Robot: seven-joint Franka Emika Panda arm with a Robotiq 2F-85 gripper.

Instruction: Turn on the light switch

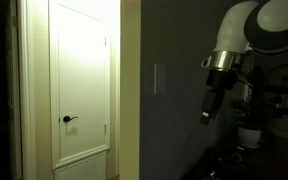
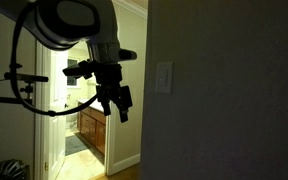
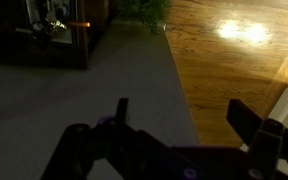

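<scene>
Exterior views both catch the small pale upright rectangular light switch (image 1: 160, 78) (image 2: 163, 76) on the dark grey wall (image 1: 179, 40), right of the white door (image 1: 82, 60). Black end effector (image 1: 206, 112) hangs well apart from it, fingers spread wide in the wrist view.

The arm (image 1: 264, 20) bends down from above, and its wrist (image 1: 222, 62) points downward. The gripper (image 1: 207, 112) hangs in the air and holds nothing. In the wrist view its 2 fingers (image 3: 121, 110) stand wide apart.
</scene>
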